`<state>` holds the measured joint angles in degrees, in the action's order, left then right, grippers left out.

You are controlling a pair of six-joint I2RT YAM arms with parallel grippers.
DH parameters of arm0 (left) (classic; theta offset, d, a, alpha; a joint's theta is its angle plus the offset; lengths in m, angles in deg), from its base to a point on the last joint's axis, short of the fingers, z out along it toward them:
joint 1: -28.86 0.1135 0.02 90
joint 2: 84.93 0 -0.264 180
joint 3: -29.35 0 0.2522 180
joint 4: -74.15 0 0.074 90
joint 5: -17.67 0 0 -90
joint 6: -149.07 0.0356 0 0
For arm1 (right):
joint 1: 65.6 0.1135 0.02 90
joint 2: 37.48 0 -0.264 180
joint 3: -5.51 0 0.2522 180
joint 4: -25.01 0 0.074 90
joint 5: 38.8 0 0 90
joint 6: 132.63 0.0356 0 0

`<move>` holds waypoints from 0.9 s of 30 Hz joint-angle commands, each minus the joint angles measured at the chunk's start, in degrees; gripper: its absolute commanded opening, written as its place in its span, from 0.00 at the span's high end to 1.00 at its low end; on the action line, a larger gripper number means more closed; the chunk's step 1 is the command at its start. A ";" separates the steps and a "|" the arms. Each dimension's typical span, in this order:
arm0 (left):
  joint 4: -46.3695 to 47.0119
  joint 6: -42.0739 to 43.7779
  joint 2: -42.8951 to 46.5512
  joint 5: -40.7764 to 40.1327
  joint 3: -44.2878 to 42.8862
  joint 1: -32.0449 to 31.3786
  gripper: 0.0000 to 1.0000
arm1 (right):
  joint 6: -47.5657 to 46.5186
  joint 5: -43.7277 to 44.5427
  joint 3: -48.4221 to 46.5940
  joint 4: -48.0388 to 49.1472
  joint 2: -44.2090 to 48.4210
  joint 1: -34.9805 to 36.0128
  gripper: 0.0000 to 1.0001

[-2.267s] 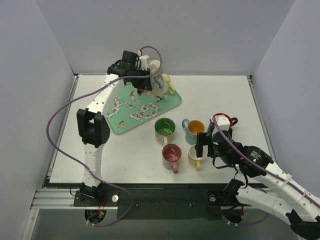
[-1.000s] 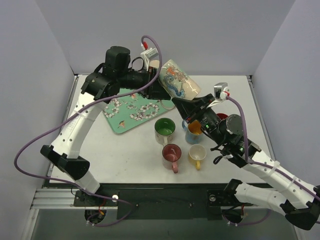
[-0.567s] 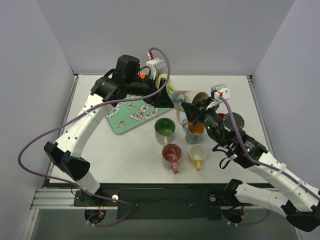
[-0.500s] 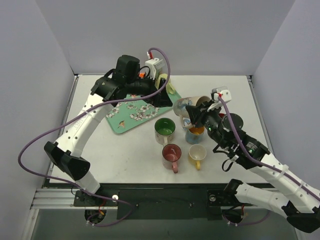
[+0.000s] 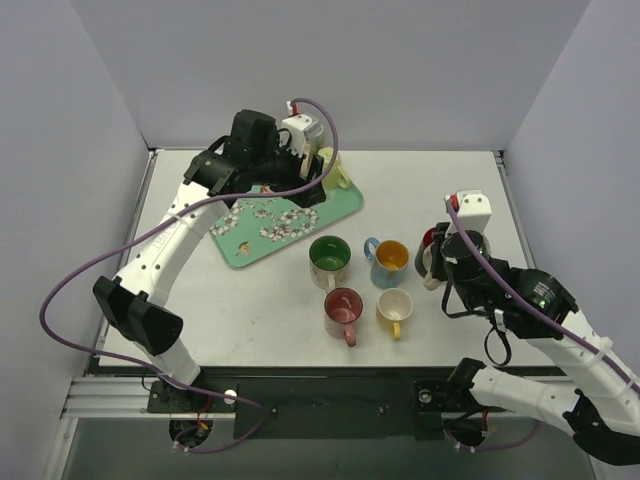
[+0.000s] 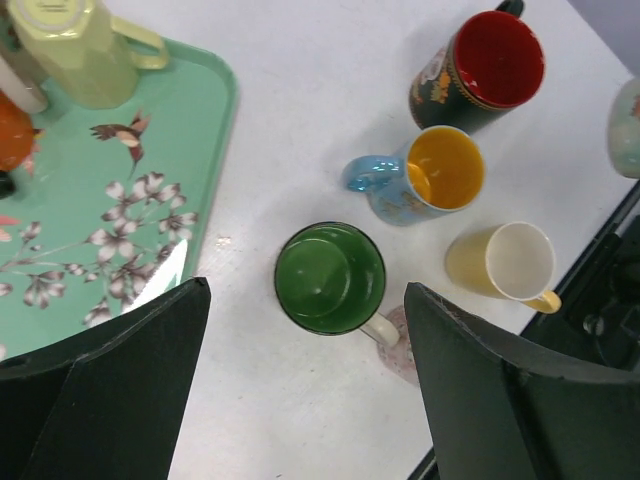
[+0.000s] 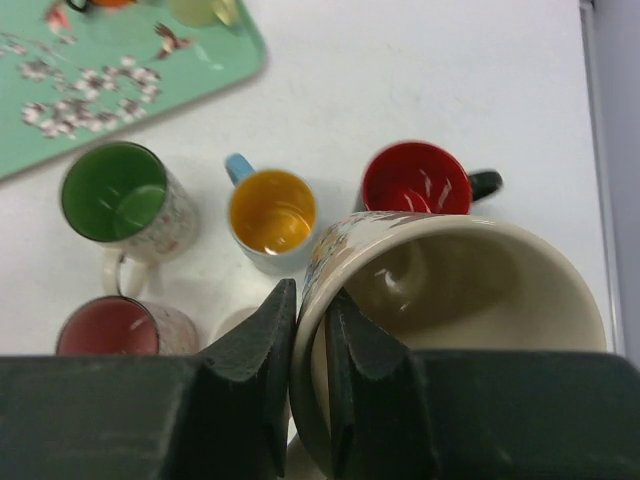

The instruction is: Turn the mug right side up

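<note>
The mug (image 7: 470, 290) is cream with a painted pattern, and its open mouth faces up at the right wrist camera. My right gripper (image 7: 312, 300) is shut on its rim, one finger outside the wall and one inside. In the top view only a sliver of the mug (image 5: 429, 270) shows beneath the right wrist, at the right of the table beside the dark mug. I cannot tell whether it touches the table. My left gripper (image 6: 305, 288) is open and holds nothing. It hangs high over the tray and, in the top view, the left gripper (image 5: 305, 180) sits above the tray's far end.
Upright mugs cluster mid-table: green (image 5: 329, 256), blue with yellow inside (image 5: 389, 260), pink (image 5: 343, 308), small pale yellow (image 5: 395, 306), dark with red inside (image 5: 430, 240). A floral green tray (image 5: 270, 215) at the back left carries a pale yellow jug (image 5: 330, 165).
The left gripper opened, let go of the mug and drew back over the tray. The right gripper closed on the rim and carried the mug right, mouth now upward.
</note>
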<state>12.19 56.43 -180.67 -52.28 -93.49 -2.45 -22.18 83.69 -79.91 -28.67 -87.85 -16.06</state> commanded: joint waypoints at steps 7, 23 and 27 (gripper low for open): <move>2.59 5.89 -2.51 -4.76 -0.87 4.94 0.10 | 7.33 -9.07 19.77 -0.53 4.75 -13.83 1.00; 6.01 12.47 -15.60 -9.23 -4.03 8.37 0.11 | 6.62 -24.58 33.43 13.83 -3.07 -30.73 1.00; 8.83 13.01 -22.89 -15.38 -9.55 9.94 0.12 | 6.71 -23.53 30.80 10.49 -2.02 -30.73 0.58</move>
<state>15.51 67.32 -197.87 -61.41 -96.42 5.79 -15.56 60.48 -46.81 -16.83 -90.32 -46.47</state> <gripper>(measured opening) 0.891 0.279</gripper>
